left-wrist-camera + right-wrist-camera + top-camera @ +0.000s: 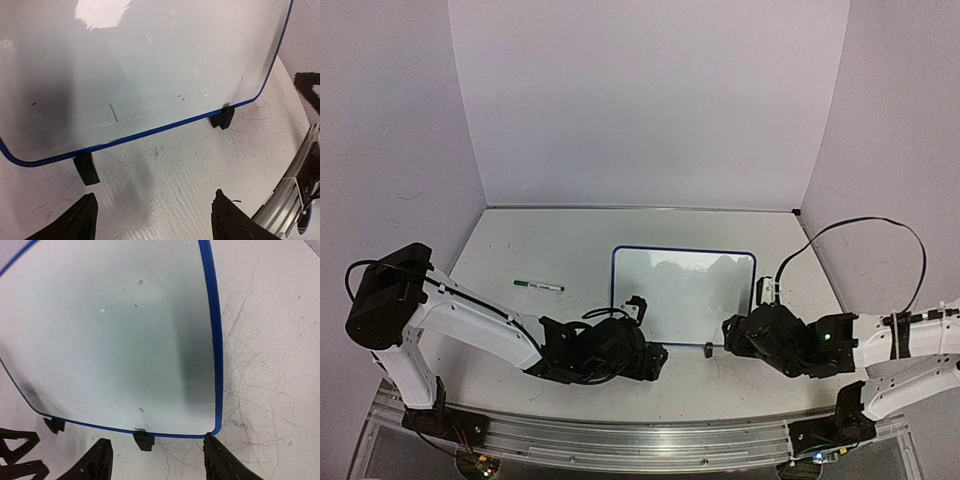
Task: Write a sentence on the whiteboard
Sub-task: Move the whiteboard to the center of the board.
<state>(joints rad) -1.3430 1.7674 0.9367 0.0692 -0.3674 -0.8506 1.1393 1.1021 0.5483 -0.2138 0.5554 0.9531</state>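
Observation:
The whiteboard lies flat in the middle of the table, blue-framed, with two black clip feet on its near edge. Its surface carries only a few small dark specks; the sentence is not in view. My left gripper is low at the board's near left corner. In the left wrist view the gripper is open over bare table, just short of a clip foot. My right gripper is at the near right corner. In the right wrist view it is open, with a clip foot ahead of the gap and nothing held.
A green marker lies on the tabletop left of the board. Walls close off the back and both sides. An aluminium rail runs along the near edge. The tabletop is covered in faint grey scribbles.

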